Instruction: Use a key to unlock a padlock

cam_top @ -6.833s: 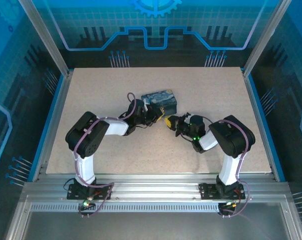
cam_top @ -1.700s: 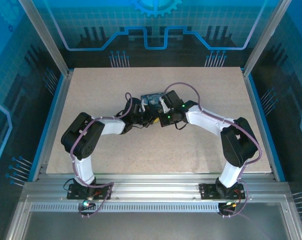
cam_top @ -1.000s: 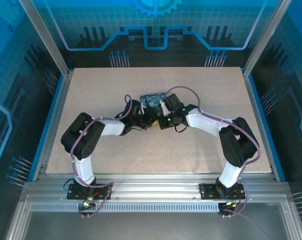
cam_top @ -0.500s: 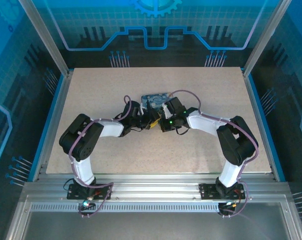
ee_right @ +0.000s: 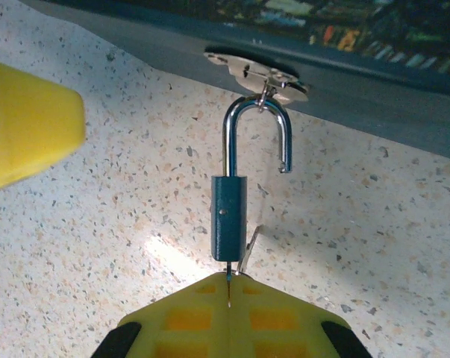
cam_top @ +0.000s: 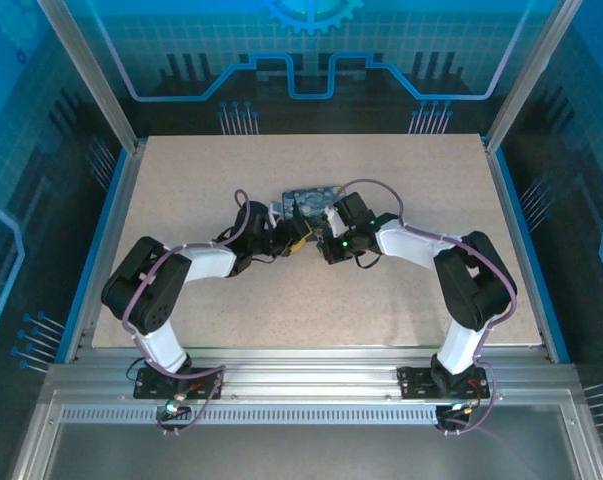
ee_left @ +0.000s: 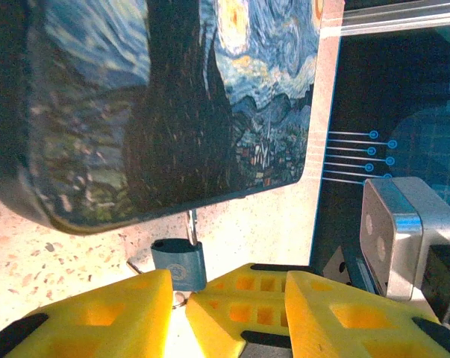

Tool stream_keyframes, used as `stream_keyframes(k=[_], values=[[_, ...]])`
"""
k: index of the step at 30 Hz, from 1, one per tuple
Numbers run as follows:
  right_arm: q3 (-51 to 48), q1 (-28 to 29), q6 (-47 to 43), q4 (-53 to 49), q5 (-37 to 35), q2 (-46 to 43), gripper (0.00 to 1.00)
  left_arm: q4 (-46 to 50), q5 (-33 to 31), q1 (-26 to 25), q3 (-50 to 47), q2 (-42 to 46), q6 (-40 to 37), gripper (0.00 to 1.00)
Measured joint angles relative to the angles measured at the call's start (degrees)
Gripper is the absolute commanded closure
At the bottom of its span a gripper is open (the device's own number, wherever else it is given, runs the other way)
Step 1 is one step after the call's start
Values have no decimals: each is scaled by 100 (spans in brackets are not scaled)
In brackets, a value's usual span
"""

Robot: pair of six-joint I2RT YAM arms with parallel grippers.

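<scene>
The right claw [ee_right: 228, 292] is closed on the key [ee_right: 227, 278], whose thin blade enters the bottom of the padlock [ee_right: 229, 212] at the claw's 12 o'clock. The padlock lies on the speckled table [ee_right: 98, 239]; its shackle [ee_right: 228, 145] has its 3 o'clock end free of the body and is hooked through the hasp [ee_right: 263, 74] of the painted tin [ee_right: 404, 97]. The left claw [cam_top: 284, 238] stands open, gripping nothing; one of its yellow fingers [ee_right: 27, 127] sits at the padlock's 10 o'clock, apart from it.

The top view is sharp and evenly lit. From the right wrist, a glare patch whitens the table [ee_right: 98, 224] beside the padlock [ee_right: 229, 216], whose shackle glints; the key [ee_right: 227, 276] is a faint sliver. From the left wrist, the tin [ee_left: 172, 97] looms dim and soft-focused, shadowing the table beneath.
</scene>
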State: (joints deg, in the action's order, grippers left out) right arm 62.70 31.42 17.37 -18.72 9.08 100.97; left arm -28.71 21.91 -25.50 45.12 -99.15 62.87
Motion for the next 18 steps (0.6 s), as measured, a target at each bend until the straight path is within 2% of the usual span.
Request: stream_keyframes(k=[18], values=[[315,-37,-737,-400,39,317,100,-7,-2,236,-190,35,-31,55]])
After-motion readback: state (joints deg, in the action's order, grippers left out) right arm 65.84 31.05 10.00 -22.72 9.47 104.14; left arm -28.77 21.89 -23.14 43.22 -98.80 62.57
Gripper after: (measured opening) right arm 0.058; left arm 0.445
